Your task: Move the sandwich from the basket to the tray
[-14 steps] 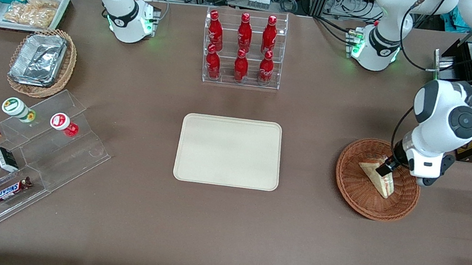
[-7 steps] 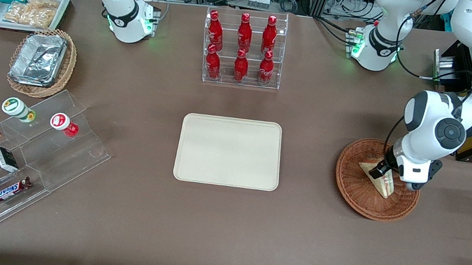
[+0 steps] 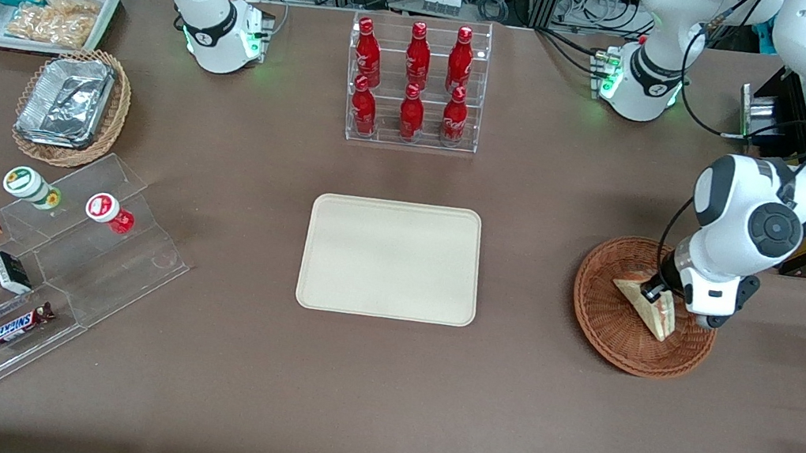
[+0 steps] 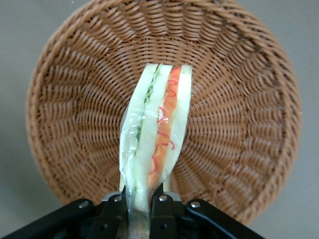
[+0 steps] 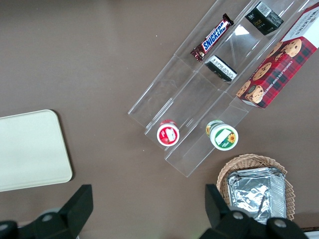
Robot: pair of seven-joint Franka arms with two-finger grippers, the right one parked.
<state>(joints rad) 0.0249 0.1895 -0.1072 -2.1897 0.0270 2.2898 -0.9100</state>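
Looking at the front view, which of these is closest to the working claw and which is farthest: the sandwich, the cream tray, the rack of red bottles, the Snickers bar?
From the gripper, over the basket:
1. Sandwich, pinched between its fingers, in the basket.
2. Tray, mid-table.
3. Bottle rack, farther from the camera than the tray.
4. Snickers bar, on the clear stand.

SNICKERS — candy bar (image 5: 213,36) wrapper; other labels unreadable.

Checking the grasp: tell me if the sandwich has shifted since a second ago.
Yes, slightly: the sandwich, in the gripper, has tilted within the basket and remains inside it.
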